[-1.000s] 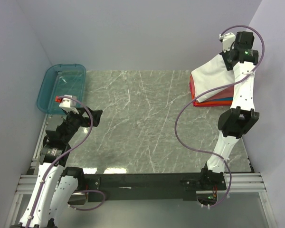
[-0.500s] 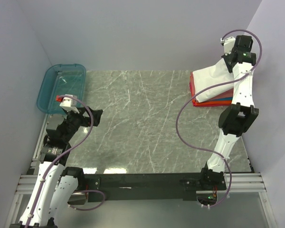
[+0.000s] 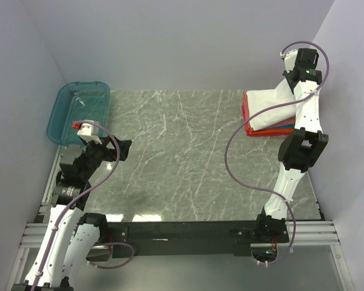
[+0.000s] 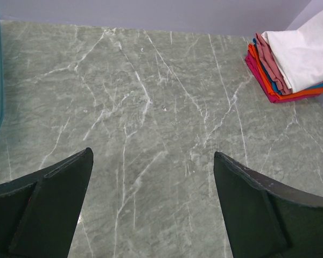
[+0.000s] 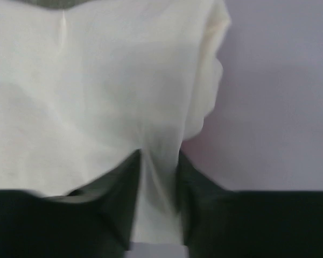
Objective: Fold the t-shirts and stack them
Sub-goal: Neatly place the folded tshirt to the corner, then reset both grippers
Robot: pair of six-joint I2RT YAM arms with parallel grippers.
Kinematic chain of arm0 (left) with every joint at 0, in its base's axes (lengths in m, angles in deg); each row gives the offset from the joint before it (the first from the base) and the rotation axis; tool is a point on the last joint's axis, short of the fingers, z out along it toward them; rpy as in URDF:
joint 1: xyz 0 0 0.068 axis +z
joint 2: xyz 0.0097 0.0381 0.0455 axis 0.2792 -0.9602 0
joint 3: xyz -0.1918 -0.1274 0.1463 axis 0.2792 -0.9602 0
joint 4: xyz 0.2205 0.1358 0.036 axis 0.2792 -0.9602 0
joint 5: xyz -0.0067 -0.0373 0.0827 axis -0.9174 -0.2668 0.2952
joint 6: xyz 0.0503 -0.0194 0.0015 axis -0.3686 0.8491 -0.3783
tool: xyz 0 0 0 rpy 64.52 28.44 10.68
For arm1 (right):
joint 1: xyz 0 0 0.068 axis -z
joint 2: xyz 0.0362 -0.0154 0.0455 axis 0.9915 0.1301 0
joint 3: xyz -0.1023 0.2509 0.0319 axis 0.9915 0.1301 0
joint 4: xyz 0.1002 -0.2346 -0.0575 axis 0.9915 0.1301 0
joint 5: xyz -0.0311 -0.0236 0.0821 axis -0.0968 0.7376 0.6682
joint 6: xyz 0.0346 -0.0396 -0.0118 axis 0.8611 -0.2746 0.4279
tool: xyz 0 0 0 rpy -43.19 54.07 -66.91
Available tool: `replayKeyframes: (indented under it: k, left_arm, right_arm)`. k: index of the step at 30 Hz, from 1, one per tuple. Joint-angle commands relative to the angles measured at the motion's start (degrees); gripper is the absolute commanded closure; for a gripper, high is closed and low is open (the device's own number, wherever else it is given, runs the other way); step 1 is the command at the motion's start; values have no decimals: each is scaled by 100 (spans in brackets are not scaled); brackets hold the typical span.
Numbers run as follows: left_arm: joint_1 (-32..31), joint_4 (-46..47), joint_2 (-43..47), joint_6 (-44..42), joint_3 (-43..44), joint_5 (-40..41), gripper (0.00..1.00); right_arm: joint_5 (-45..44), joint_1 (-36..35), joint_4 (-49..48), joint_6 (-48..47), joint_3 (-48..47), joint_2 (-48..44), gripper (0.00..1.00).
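The teal bin [image 3: 79, 112] sits at the counter's [image 3: 182, 157] far-left edge. The left gripper [image 4: 152, 161] hangs over the counter, spread wide and holding nothing. At far right the white tee [image 3: 268, 104] lies on the stack of folded coloured tees [image 4: 269, 75], its far edge just being let go by the right gripper [image 5: 157, 174]. The task looks nearly done: only release and perhaps tidying seem left.
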Motion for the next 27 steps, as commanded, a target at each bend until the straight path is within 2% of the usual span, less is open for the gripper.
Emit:
replayKeyframes:
  k: [1,4,10,16,20,21,23,24,27]
  left_arm:
    - [11,209,-19,-95,7,-117,1]
    - [11,217,-28,-95,7,-108,1]
    - [11,209,-28,-95,8,-108,1]
    - [11,217,-54,-95,7,-108,1]
    - [11,235,-89,-86,7,-143,1]
    - [11,278,-89,-86,-1,-204,1]
    - [11,305,-89,-69,-19,-240,1]
    - [11,323,-98,-60,-19,-249,0]
    - [11,349,-98,-25,-28,-213,1]
  right_arm:
    - [-291,-47,-544,2,78,-165,52]
    - [-448,-134,-763,-15,263,-296,38]
    - [-651,-328,-941,-41,334,-481,36]
    - [-99,-451,-563,177,412,-745,36]
    - [1016,-451,34,591,605,-1008,36]
    - [1689,-451,148,661,893,-1209,36]
    - [2421,-477,193,837,1281,-1482,36]
    - [3182,-469,176,846,1735,-1814,36]
    - [3986,-495,-497,1118,2879,-2597,36]
